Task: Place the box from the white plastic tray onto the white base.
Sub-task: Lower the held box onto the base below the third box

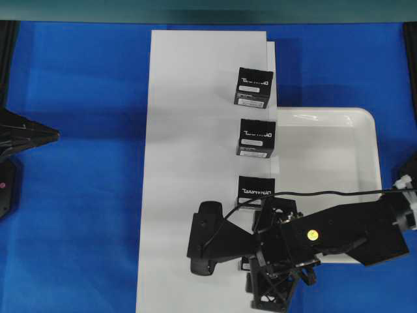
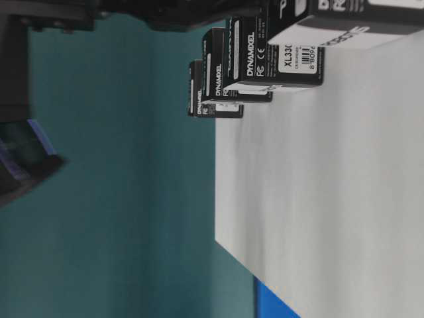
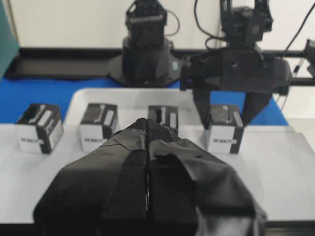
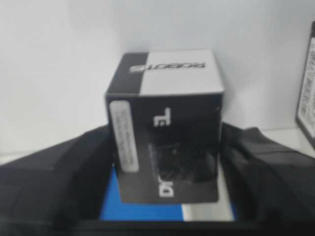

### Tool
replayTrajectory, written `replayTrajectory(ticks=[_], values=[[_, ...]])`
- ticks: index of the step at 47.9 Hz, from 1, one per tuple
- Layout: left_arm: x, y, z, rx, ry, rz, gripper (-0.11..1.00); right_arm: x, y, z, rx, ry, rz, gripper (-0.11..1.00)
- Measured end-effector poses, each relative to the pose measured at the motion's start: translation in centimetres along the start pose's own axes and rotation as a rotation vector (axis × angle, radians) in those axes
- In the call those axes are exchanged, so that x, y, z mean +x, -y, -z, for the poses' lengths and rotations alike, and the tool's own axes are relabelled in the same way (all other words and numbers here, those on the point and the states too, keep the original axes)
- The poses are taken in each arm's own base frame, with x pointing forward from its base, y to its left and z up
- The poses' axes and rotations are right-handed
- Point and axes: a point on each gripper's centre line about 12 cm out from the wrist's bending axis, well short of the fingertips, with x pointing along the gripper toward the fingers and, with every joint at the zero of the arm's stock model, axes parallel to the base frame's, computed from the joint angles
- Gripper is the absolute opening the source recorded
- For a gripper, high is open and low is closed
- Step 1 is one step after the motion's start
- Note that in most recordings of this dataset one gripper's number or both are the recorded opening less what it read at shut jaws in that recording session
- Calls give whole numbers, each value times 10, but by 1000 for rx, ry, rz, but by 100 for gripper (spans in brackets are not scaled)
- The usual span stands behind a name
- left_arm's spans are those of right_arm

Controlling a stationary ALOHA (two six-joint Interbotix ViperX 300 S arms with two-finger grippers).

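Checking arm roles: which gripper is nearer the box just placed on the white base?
Right. The right gripper straddles the box; the left gripper sits well away from the white base.

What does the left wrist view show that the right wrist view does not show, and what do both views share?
Only the left wrist view shows the row of four black boxes together, three other boxes beside the box, the white plastic tray behind them, the shut left hand in the foreground, and the right arm from outside. Only the right wrist view shows the box close up, with its side label and dark picture patch, between the spread fingers of the right hand. Both share the box standing on the white base.
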Motion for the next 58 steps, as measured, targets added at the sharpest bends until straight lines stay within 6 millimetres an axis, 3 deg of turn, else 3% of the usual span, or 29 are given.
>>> replayTrajectory(ticks=[5,58], values=[[0,0,-1,0,3,0,-7,1,3,-2,-33,13,31,99],[4,0,2,3,-15,0,-7,-17,-3,-16,-63,82,24,98]])
